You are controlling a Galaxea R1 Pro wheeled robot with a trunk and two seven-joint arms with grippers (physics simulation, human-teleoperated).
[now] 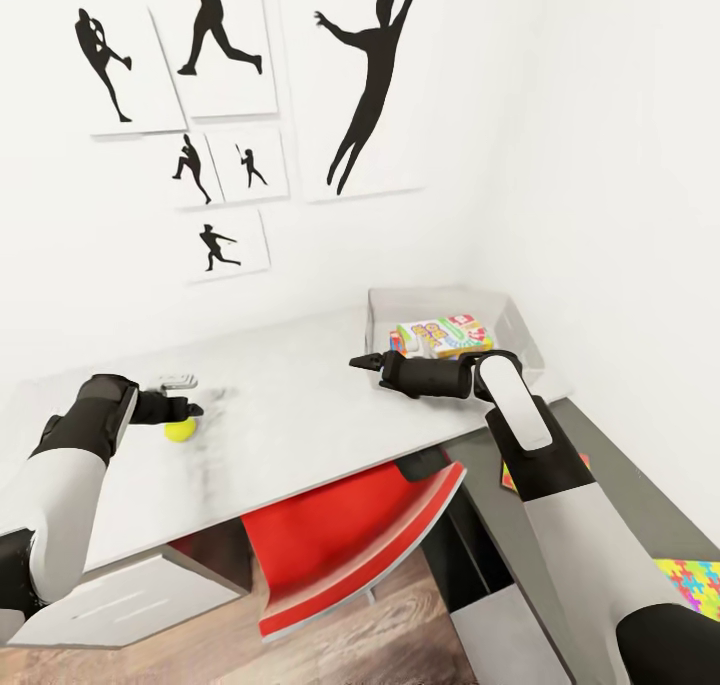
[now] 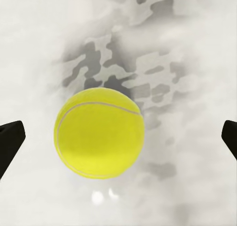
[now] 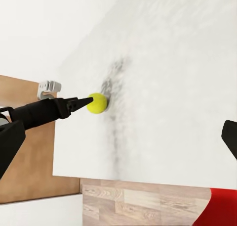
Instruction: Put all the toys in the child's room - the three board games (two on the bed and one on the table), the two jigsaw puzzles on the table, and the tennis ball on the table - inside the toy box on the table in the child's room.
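From the head camera we see the table (image 1: 300, 415) running along the wall, its light grey top meeting a dark grey one at the right. The toy box (image 1: 520, 330) sits in the far right corner of the light top, and a board game (image 1: 445, 335) lies inside it, colourful and tilted. The tennis ball (image 1: 180, 429) rests on the light top near its left end, just under the left gripper (image 1: 190, 410). The right gripper (image 1: 362, 362) hangs over the middle of the top, just in front of the toy box; we cannot tell here how its fingers stand. On the dark top two jigsaw puzzles show: one (image 1: 693, 580) near the right edge, another (image 1: 508, 477) mostly hidden behind the right arm. A red chair (image 1: 350, 535) stands under the table.

In the left wrist camera we look down on the ball (image 2: 99, 132), with the dark fingertips (image 2: 10, 142) spread wide on either side, not touching it.

In the right wrist camera our own fingertips (image 3: 10, 144) are likewise wide apart and empty. Beyond them the left gripper (image 3: 81, 104) points at the ball (image 3: 98, 103) on the light top.
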